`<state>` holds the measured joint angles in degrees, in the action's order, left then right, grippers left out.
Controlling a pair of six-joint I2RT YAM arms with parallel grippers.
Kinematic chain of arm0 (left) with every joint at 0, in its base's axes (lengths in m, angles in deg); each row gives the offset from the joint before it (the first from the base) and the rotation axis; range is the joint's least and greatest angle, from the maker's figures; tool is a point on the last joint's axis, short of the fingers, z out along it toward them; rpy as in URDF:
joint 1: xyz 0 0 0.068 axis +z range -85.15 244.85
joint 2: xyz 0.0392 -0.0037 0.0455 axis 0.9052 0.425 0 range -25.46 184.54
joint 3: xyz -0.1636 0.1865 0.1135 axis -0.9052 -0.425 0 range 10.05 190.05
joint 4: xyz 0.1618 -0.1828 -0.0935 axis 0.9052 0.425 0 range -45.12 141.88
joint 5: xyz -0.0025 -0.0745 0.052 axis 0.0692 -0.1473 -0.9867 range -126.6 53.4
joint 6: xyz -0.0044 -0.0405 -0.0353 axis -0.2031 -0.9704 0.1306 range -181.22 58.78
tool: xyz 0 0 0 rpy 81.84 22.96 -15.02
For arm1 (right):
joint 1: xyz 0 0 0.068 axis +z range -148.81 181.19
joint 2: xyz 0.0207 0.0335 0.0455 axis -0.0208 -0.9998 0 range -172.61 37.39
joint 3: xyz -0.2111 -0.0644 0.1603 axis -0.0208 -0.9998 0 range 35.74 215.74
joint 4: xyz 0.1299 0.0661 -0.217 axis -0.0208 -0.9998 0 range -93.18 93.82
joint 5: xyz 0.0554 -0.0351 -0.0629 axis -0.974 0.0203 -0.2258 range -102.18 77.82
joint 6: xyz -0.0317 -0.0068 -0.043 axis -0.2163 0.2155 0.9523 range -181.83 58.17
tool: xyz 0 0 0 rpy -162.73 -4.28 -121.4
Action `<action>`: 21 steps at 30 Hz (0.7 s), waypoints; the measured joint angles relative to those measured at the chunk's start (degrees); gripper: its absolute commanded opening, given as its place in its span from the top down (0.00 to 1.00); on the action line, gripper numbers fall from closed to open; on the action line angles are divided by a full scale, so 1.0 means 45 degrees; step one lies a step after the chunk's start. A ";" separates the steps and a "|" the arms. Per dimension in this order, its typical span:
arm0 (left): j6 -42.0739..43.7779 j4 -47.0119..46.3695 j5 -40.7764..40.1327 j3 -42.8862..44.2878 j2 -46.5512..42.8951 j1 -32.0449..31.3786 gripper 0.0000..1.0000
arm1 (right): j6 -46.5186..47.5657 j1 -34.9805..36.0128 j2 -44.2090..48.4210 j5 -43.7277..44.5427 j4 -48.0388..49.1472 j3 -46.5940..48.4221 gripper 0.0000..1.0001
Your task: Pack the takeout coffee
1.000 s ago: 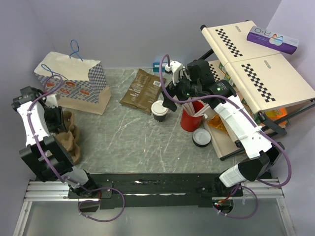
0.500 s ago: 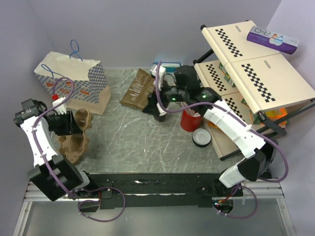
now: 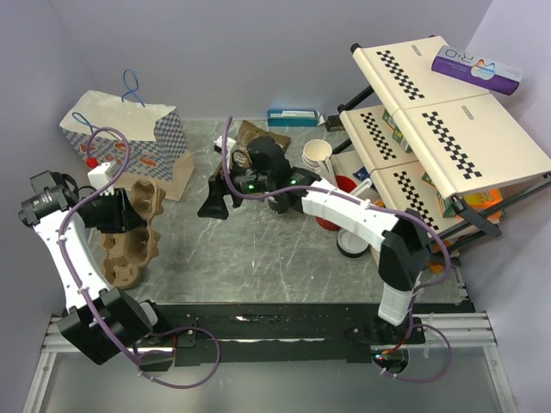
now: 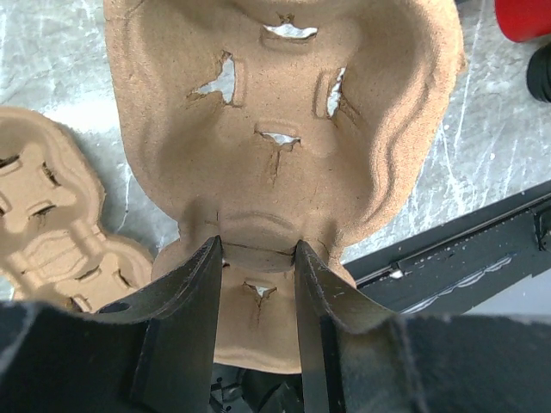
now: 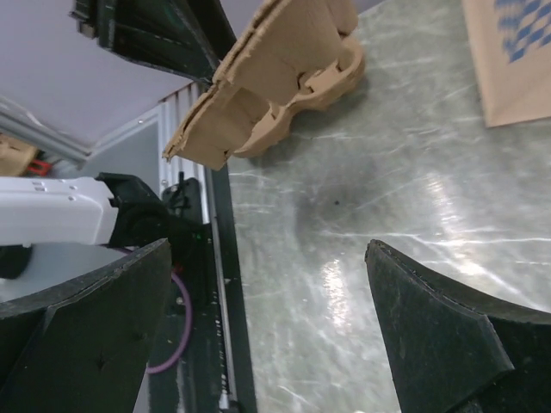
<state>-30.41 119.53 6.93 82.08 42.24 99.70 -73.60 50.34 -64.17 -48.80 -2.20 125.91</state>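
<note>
At the far left, the paper bag (image 3: pixel 129 142) stands open-mouthed with nothing of the order visibly in it, so the packing proper is not yet done. Just in front of it, the left gripper (image 4: pixel 256 249) is clenched on the edge of a pulp cup carrier (image 3: pixel 142 206), holding it tilted above the table (image 3: pixel 258 258); the wrist view shows the carrier's wall pinched between both fingers and its cup wells empty. More carriers (image 3: pixel 129 258) lie stacked beneath it. Toward the middle, the right gripper (image 5: pixel 267 258) hangs over bare table with its fingers spread wide and nothing between them, facing the lifted carrier. The takeout coffee itself cannot be made out: the right arm crosses the table's centre and may cover it, and neither wrist view shows it. Further right stand lidless cream cups (image 3: pixel 317 155). By my reading only the carrier has been fetched; seating the coffee in it and bagging both remain.
</note>
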 measured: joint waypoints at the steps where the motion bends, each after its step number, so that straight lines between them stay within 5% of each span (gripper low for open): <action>1: -0.0039 -0.0024 -0.0078 0.0000 -0.0024 0.0000 0.94 | -0.0214 0.0010 -0.0199 -0.0107 0.0170 -0.0005 0.01; 11: 0.0301 0.0389 -0.0321 -0.0029 -0.0792 0.0000 0.92 | -0.2871 0.0194 -0.1297 -0.1025 0.3118 0.0063 0.01; 21: 0.0442 0.0447 -0.0311 -0.0029 -0.0937 0.0000 0.99 | -0.4396 0.0748 -0.3104 -0.0967 0.3599 0.1739 0.01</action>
<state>-28.42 121.54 5.53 81.95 38.02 99.70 -93.38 53.70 -78.14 -53.15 14.00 133.74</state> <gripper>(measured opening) 0.395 0.994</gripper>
